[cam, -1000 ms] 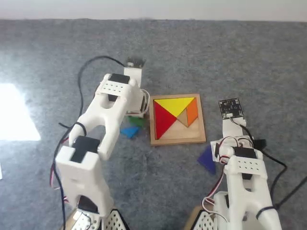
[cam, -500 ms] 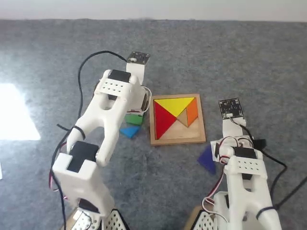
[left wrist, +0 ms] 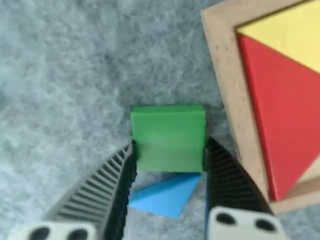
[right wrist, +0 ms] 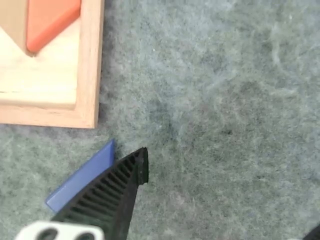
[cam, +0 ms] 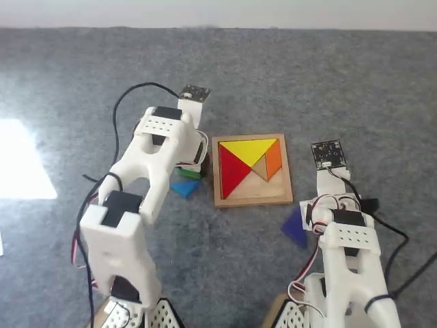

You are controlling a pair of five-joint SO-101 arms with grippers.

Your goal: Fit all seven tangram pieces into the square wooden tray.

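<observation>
Green square (left wrist: 168, 137) pinched in my left claw (left wrist: 170, 148), just outside the tray (left wrist: 225, 90).

My two ribbed fingers (left wrist: 117, 175) press its opposite sides; it sits on the grey carpet beside the tray's outer edge, with the light blue triangle (left wrist: 165, 196) touching it on the side toward me. Inside the tray lie the red triangle (cam: 232, 171), yellow triangle (cam: 249, 149) and orange piece (cam: 273, 162). Off the tray's near corner, my right claw (right wrist: 227, 192) hangs spread open, one finger over the dark blue piece (right wrist: 82, 172).
</observation>
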